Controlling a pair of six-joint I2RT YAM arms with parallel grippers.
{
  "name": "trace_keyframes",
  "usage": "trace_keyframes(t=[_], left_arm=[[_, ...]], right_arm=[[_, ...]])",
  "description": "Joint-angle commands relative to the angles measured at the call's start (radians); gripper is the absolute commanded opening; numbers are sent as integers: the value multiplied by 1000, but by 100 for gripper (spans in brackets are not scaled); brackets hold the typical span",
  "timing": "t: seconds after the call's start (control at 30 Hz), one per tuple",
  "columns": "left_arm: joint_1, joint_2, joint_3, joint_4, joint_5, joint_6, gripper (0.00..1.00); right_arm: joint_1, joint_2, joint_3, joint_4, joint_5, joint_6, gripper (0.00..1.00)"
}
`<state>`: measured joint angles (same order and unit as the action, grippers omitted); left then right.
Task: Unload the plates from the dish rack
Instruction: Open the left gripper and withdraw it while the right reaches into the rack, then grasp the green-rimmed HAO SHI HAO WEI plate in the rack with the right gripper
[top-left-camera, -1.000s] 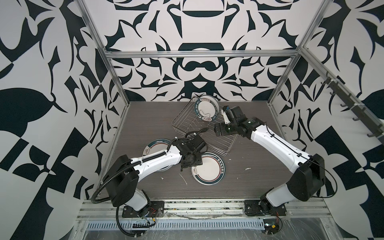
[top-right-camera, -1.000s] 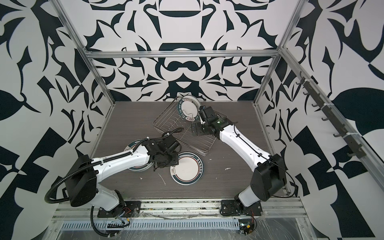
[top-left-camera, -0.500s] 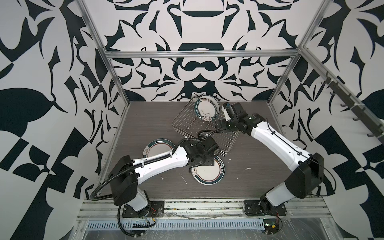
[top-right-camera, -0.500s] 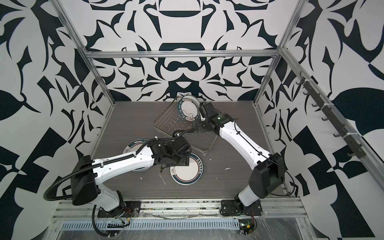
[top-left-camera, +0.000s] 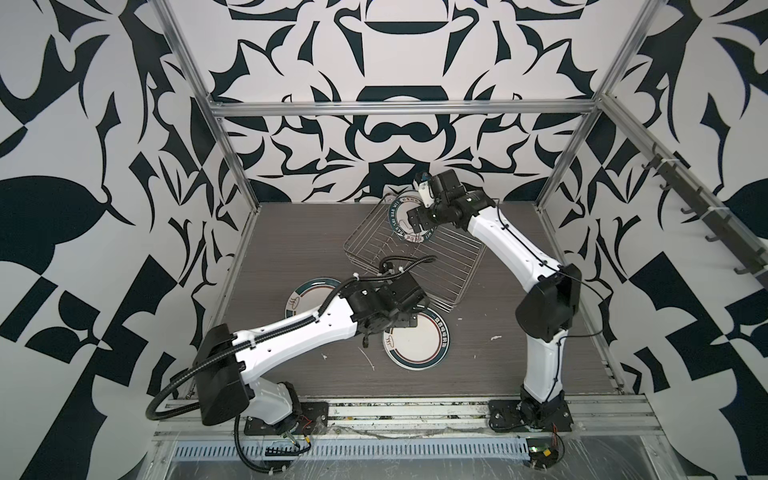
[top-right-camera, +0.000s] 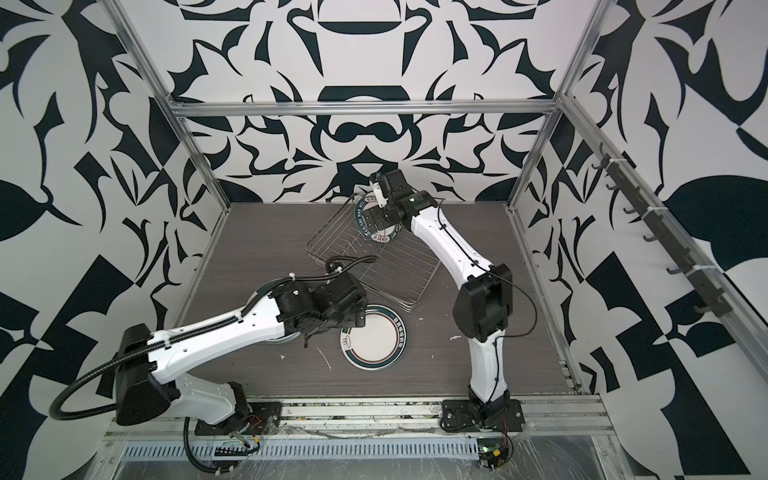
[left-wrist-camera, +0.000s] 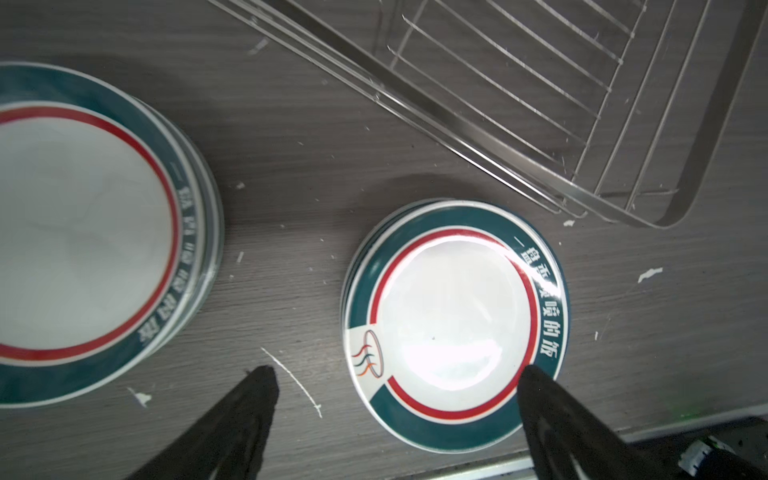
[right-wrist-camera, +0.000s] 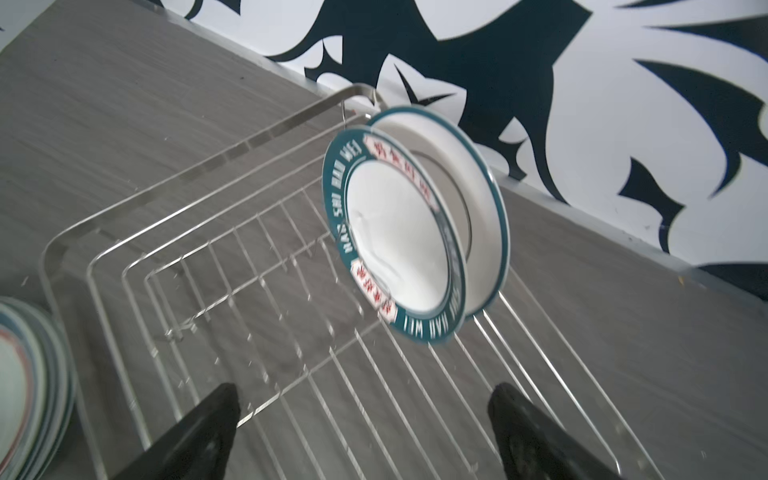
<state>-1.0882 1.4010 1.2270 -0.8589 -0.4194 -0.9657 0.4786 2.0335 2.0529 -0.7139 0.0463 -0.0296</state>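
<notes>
Right wrist view: two leaning teal-rimmed white ceramic plates (right-wrist-camera: 395, 249) in silver wire dish rack (right-wrist-camera: 208, 164); stiff, slick, breakable, so we'd pinch the rim. Apart, empty: right tool (right-wrist-camera: 361, 390), left tool (left-wrist-camera: 397, 370).

The dark wood-grain table (top-left-camera: 291, 232) bears the dish rack (top-left-camera: 436, 266) far centre, the left plate stack (top-left-camera: 307, 296) and right plate stack (top-left-camera: 417, 343) nearer, and white flecks (top-left-camera: 495, 337).

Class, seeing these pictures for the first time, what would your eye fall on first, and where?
The bold black-and-white walls surround everything. Two upright plates stand at the far end of the rack, before the open right gripper. Two plate stacks lie on the table beside the rack.
</notes>
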Motion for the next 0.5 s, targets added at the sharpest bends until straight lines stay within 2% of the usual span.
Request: trace_keyframes(t=[0.0, 0.27, 0.47], left_arm=[[23, -90, -56, -70, -114, -53, 99], [141, -367, -283, 76, -101, -127, 99], [196, -488, -371, 135, -86, -139, 99]], right_arm=[[-37, 43, 112, 18, -15, -61, 94], [-85, 158, 247, 22, -89, -75, 86], [-90, 197, 278, 28, -122, -62, 80]])
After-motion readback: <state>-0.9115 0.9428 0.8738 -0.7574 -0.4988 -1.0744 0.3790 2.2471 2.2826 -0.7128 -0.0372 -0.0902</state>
